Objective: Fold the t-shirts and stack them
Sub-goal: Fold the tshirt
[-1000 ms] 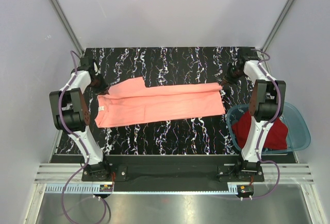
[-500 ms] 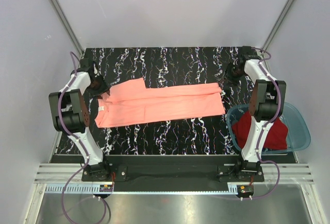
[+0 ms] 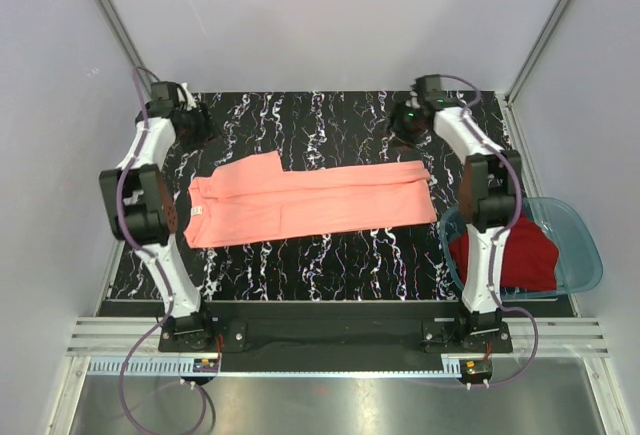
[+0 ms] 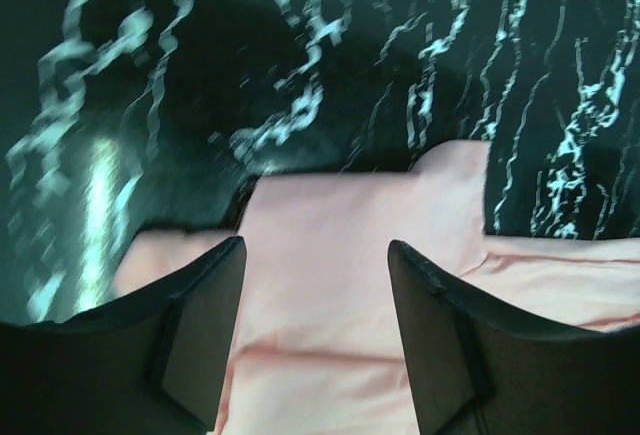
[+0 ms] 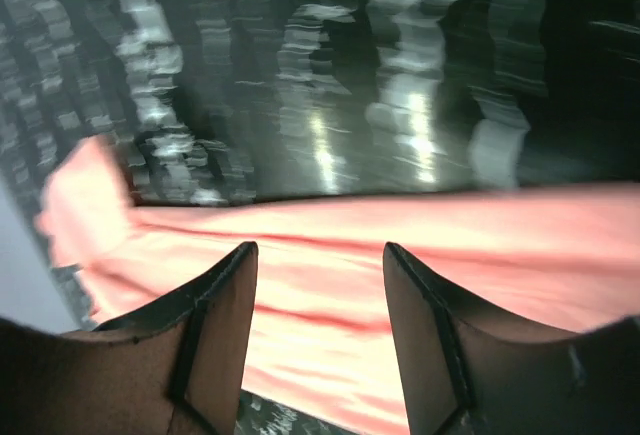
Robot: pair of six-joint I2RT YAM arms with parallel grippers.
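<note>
A salmon-pink t-shirt [image 3: 310, 200] lies flat across the black marbled table [image 3: 320, 115], folded into a long band, with one sleeve [image 3: 255, 163] sticking out at the far left. My left gripper [image 3: 193, 120] hangs open beyond the shirt's left end, nothing between its fingers; in the left wrist view the pink cloth [image 4: 340, 255] lies below the open left gripper [image 4: 315, 255]. My right gripper [image 3: 403, 123] is open beyond the shirt's far right edge; the right wrist view shows the pink cloth [image 5: 400, 245] under the empty right gripper [image 5: 320, 255]. A dark red t-shirt [image 3: 530, 255] lies crumpled in the basin.
A translucent blue plastic basin [image 3: 585, 245] stands at the table's right edge beside the right arm. Grey walls and metal frame posts close in the table at the back and sides.
Both grippers have opened and let go of the pink shirt's ends. Both have drawn back toward the far side of the table, the right one also moving left. The shirt lies still.
</note>
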